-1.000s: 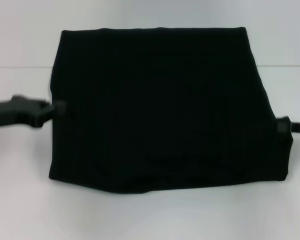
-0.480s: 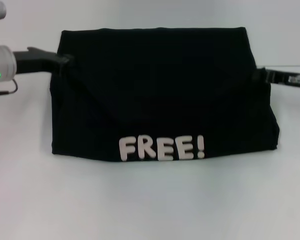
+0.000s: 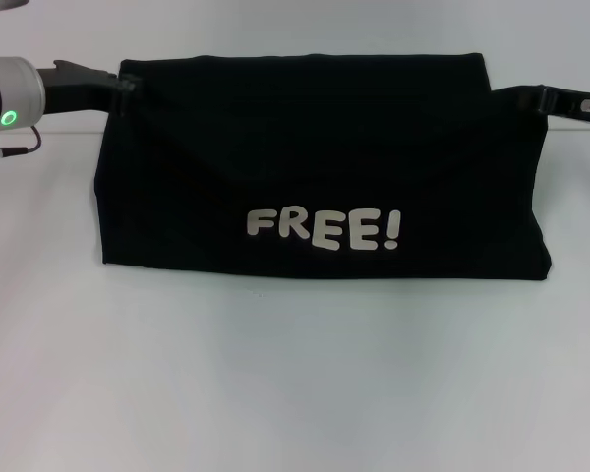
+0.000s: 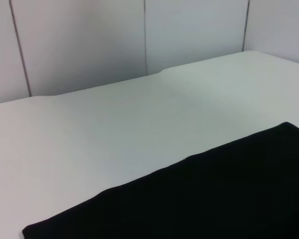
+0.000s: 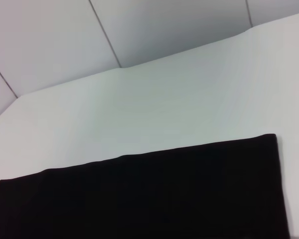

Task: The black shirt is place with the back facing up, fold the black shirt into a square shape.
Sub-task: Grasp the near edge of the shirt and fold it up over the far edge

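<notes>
The black shirt (image 3: 315,147) lies across the middle of the white table (image 3: 295,393) as a wide folded band. Its near part is turned over toward the far edge, so the cream letters "FREE!" (image 3: 324,229) face up. My left gripper (image 3: 128,87) holds the turned-over fabric at the shirt's far left corner. My right gripper (image 3: 539,98) holds it at the far right corner. Both are shut on cloth, which pulls up toward them. The left wrist view shows only a stretch of the black shirt (image 4: 214,194), as does the right wrist view (image 5: 149,194); neither shows fingers.
The bare white table surrounds the shirt on all sides. My left forearm with a green light (image 3: 8,118) reaches in from the far left edge. A grey panelled wall (image 4: 89,45) stands behind the table.
Both grippers have carried the shirt's near edge up and away toward the far edge. The folded-over flap has grown, the "FREE!" lettering has moved farther back, and the band is narrower.
</notes>
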Controlling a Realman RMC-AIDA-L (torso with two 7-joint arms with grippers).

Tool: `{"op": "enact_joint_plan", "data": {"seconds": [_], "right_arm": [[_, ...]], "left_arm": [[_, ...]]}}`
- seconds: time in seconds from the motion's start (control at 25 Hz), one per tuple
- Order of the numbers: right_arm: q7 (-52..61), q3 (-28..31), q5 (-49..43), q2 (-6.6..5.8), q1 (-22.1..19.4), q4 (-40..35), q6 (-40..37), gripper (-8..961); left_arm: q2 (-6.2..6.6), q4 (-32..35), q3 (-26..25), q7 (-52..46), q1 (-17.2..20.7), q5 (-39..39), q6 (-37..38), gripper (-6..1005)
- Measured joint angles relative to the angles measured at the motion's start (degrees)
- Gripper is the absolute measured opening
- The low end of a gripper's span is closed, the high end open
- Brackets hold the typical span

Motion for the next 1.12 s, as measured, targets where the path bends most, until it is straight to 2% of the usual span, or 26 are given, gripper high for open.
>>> {"op": "enact_joint_plan", "data": {"seconds": [0.6,1.04,1.08,1.12], "right_arm": [[-0.18,-2.60,-0.07,1.10,0.37,1.96,4.67,93],[0.75,-2.37,0.00,1.22,-0.51,0.71,2.63,97],[1.02,-2.25,0.00,1.16,-0.70,0.26,2.56,175],[1.37,-2.22,0.00,1.08,-0.85,-0.20,2.41,253]], "left_arm": [[-0.46,-2.43,0.06,0.09,-0.41,-0.18,-7.19,101],[-3.30,-2.88,4.38,0.05,0.15,0.33,-16.06,112],[-3.42,-2.87,4.40,-0.04,0.15,0.33,-17.23,113],[-3.47,-2.87,4.42,-0.13,0.17,0.33,-17.98,168]]}}
